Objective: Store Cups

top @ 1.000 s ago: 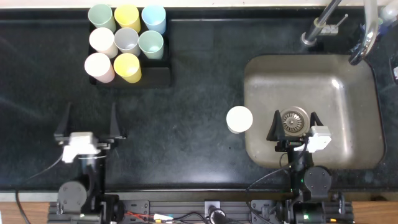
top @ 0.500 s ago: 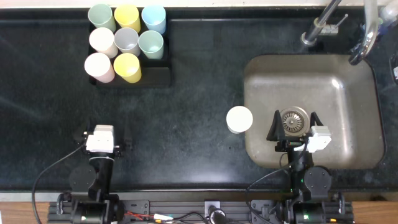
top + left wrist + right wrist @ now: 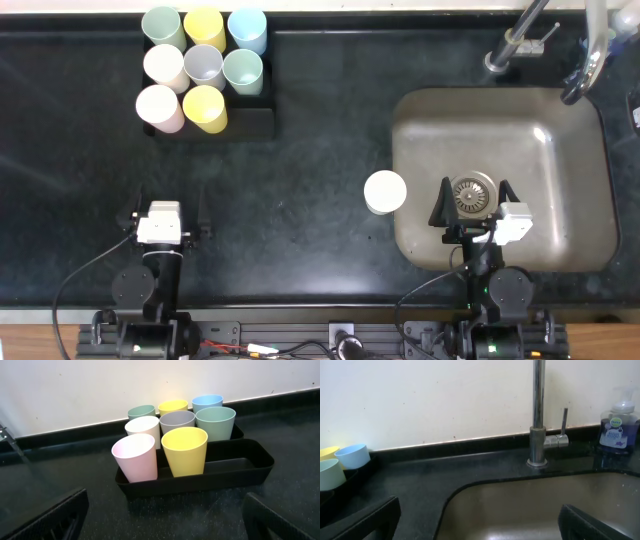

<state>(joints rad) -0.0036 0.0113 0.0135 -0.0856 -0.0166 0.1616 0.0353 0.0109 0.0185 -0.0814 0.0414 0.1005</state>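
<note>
Black surface from above: my left hand (image 3: pixel 169 205) sits spread wide, well short of the tray (image 3: pixel 255 125), which carries eight cups (image 3: pixel 204 65). A ninth, the white cup (image 3: pixel 385 191), stands just beside the sink (image 3: pixel 540 130) rim; I cannot tell which way up. My right hand (image 3: pixel 473 190), also wide, hangs over the sink. Left wrist: the cups' sides, one tray corner bare. Right wrist: tap (image 3: pixel 536 410), soap bottle (image 3: pixel 618 427), three cups cut off at the edge

cups (image 3: pixel 204 66): eight pastel ones stood upright, packed in three rows in black tray (image 3: pixel 255 122), far left | white cup (image 3: pixel 385 191): sat alone on counter (image 3: pixel 300 200), just left of sink (image 3: pixel 400 110)
</note>
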